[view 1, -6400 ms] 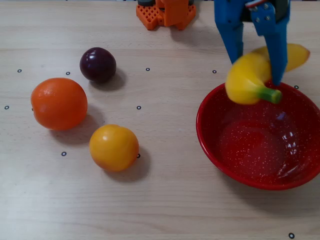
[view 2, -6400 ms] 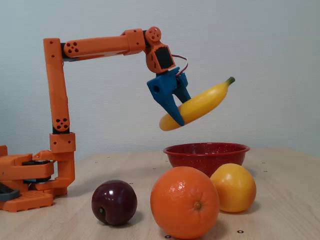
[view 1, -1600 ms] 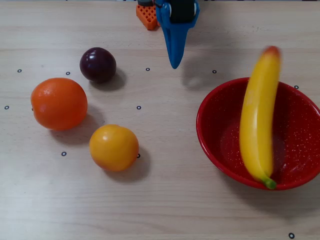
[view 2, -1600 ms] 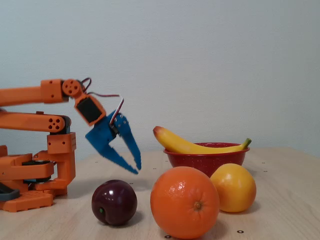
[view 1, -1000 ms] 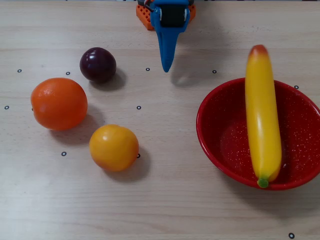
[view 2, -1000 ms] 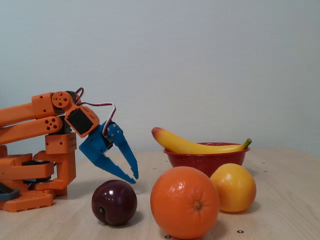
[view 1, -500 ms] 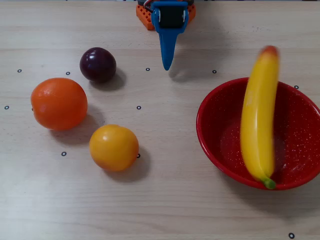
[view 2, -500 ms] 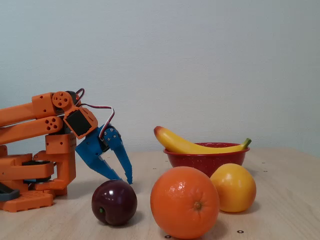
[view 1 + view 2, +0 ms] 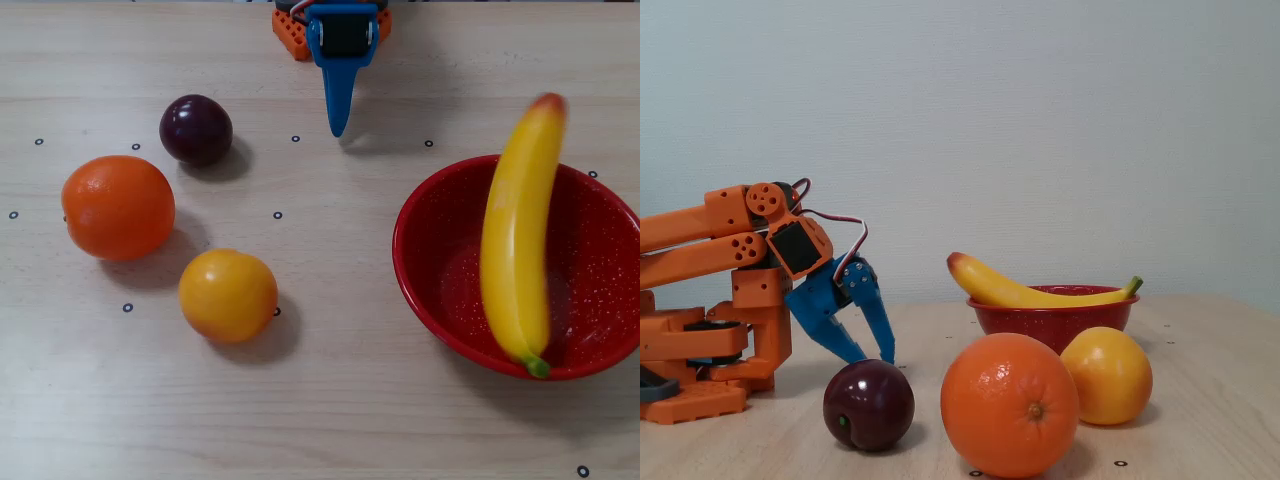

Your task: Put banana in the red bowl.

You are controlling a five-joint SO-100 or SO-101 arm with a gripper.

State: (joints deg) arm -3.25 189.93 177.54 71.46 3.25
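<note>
The yellow banana point(image 9: 515, 240) lies across the red bowl point(image 9: 399, 243) at the right of the overhead view. Its green stem rests on the near rim and its reddish tip sticks out past the far rim. In the fixed view the banana point(image 9: 1020, 291) spans the bowl point(image 9: 1055, 320), tip raised to the left. My blue gripper point(image 9: 338, 130) is folded back by the arm's base, far left of the bowl. In the fixed view the gripper point(image 9: 877, 360) points down just behind the plum, its jaws a little apart and holding nothing.
A dark plum point(image 9: 196, 129), an orange point(image 9: 118, 207) and a round yellow-orange fruit point(image 9: 228, 295) sit on the left half of the wooden table. The orange arm base point(image 9: 690, 370) stands at the far edge, left in the fixed view.
The banana went from my gripper into the bowl, where it rocks slightly. The arm folded back and down toward its base, and the jaws narrowed.
</note>
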